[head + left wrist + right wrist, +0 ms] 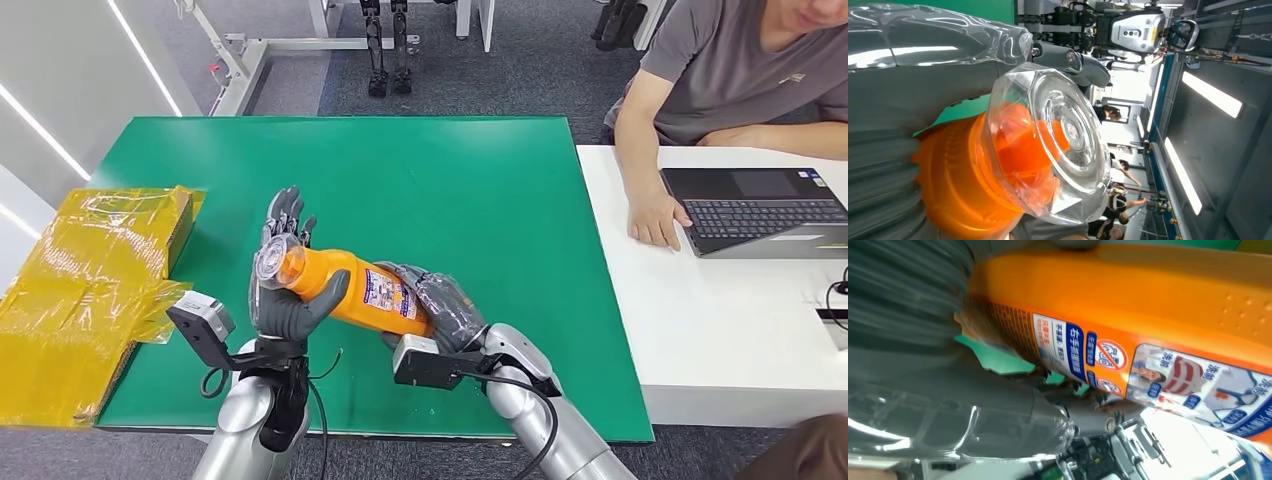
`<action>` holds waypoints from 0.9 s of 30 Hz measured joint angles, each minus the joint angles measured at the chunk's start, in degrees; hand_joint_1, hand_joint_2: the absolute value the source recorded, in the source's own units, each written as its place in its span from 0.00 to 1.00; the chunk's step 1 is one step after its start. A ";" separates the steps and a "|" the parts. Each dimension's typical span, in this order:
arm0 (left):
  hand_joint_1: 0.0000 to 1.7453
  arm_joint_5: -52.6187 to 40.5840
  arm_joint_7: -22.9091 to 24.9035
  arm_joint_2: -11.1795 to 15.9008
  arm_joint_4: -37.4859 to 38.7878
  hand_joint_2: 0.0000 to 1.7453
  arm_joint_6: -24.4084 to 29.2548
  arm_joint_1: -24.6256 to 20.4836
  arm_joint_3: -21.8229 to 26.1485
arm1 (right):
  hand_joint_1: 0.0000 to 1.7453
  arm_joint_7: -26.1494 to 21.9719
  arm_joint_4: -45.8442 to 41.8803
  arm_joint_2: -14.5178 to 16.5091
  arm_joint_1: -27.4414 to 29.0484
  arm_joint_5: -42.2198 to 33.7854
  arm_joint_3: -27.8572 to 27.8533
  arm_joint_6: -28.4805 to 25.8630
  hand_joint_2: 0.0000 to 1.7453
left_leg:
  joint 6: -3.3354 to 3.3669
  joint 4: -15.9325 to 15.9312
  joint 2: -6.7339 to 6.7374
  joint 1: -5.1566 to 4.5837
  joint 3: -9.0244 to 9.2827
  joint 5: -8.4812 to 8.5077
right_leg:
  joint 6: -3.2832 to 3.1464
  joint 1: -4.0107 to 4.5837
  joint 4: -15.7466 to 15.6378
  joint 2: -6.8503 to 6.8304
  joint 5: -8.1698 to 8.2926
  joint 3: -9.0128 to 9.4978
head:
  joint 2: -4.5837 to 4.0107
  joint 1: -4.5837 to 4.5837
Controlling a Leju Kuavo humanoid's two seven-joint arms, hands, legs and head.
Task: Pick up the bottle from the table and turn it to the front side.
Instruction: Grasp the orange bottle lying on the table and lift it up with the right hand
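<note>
The orange detergent bottle [345, 288] was off the green table [480, 180], held nearly on its side in the lower left-centre of the head view, its clear cap [272, 262] pointing toward the left edge. The left hand [285, 290] was open against the neck end, thumb over the shoulder and fingers fanned up behind the cap; the right hand [440, 305] was closed around the base, so only the right had hold of the bottle. A printed label [385, 292] faced up toward the camera (whether that counted as the front, I couldn't tell). The risk, as I judged it, lay in the twist itself: two hands on a smooth plastic body could work against each other, and if one loosened late or early the bottle might slip and drop onto the table. The yellow plastic-wrapped packages [90, 280] sat at the left edge, and a person's hand [655, 215] rested by a laptop [760, 210] at right, well apart.
</note>
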 joint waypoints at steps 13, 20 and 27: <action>0.03 1.46 1.27 0.02 0.27 1.00 -2.25 -0.47 -0.02 | 1.00 -4.11 -0.05 -0.71 -0.14 -1.31 0.34 -0.51 1.00 | 0.00 0.01 0.02 0.00 0.00 0.00 | 0.00 0.00 0.00 0.01 0.01 0.00 | 0.00 0.01; 1.00 1.46 1.25 0.02 0.39 1.00 -3.21 -0.56 -0.04 | 1.00 -3.59 0.12 -0.98 -0.39 -1.76 0.79 -0.21 1.00 | 0.00 0.01 0.01 0.00 0.00 0.00 | 0.00 0.00 0.00 0.01 0.01 0.00 | 0.00 -0.01; 1.00 2.15 2.21 0.01 0.71 1.00 -4.62 -1.75 -0.04 | 1.00 -3.07 0.84 -0.98 -1.78 -2.33 0.89 -0.30 1.00 | 0.00 0.01 0.01 0.00 0.00 0.00 | 0.00 0.00 0.00 0.00 0.01 0.01 | 0.00 0.01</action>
